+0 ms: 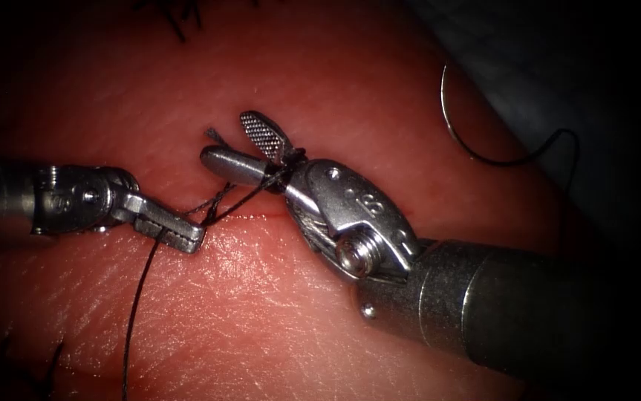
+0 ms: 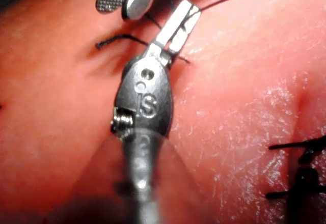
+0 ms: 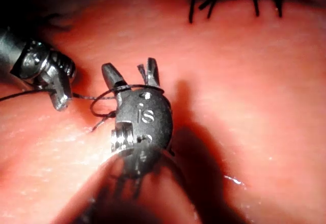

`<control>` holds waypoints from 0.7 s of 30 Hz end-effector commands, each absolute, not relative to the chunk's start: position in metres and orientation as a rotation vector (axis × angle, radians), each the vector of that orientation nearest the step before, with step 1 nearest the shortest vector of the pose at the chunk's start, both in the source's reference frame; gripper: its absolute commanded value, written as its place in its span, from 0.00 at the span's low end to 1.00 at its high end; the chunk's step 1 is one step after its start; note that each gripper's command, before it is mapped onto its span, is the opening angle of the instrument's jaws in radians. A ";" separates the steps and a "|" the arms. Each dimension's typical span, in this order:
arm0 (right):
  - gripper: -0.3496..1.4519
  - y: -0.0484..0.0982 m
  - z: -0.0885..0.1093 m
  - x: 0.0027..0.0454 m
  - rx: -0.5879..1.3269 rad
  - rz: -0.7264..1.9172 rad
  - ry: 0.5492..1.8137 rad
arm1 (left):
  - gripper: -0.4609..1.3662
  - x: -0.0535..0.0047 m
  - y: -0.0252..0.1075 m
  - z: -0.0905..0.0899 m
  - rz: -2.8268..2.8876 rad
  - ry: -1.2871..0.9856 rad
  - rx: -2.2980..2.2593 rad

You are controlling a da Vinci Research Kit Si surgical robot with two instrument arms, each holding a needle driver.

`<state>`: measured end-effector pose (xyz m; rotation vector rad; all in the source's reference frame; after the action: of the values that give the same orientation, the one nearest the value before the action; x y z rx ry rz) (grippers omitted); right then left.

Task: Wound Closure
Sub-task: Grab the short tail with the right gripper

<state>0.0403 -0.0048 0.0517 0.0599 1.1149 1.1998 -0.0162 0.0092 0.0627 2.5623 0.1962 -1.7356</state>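
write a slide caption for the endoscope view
Left claw shut on thread at the cut; right claw open with thread looped around it; needle lies free on the tissue.

Needle on tissue.

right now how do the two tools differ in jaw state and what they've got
The left tool has its jaws shut on the thread, which trails down over the tissue; the right tool has its jaws open and grips nothing. Thread is looped around the right tool behind its jaws, while none wraps the left tool. Both hover close over the cut. The needle lies free off to the right, held by neither.
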 end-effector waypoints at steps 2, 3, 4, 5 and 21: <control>0.56 -0.005 0.052 0.0407 0.074 1.205 1.049 | 0.06 -0.0163 0.009 0.063 -1.734 0.201 2.568; 0.55 -0.005 0.052 0.0409 0.095 1.212 1.038 | 0.06 -0.0164 0.009 0.063 -1.734 0.200 2.568; 0.54 -0.005 0.052 0.0414 0.126 1.235 1.023 | 0.06 -0.0164 0.009 0.063 -1.734 0.200 2.568; 0.54 -0.005 0.052 0.0417 0.136 1.228 1.010 | 0.06 -0.0164 0.009 0.063 -1.734 0.199 2.568; 0.50 -0.004 0.053 0.0426 0.102 1.251 0.897 | 0.06 -0.0164 0.009 0.063 -1.729 0.209 2.567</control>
<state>0.0426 -0.0042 0.0529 0.1042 0.8981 1.2507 -0.0164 0.0093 0.0627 2.5711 0.2049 -1.7326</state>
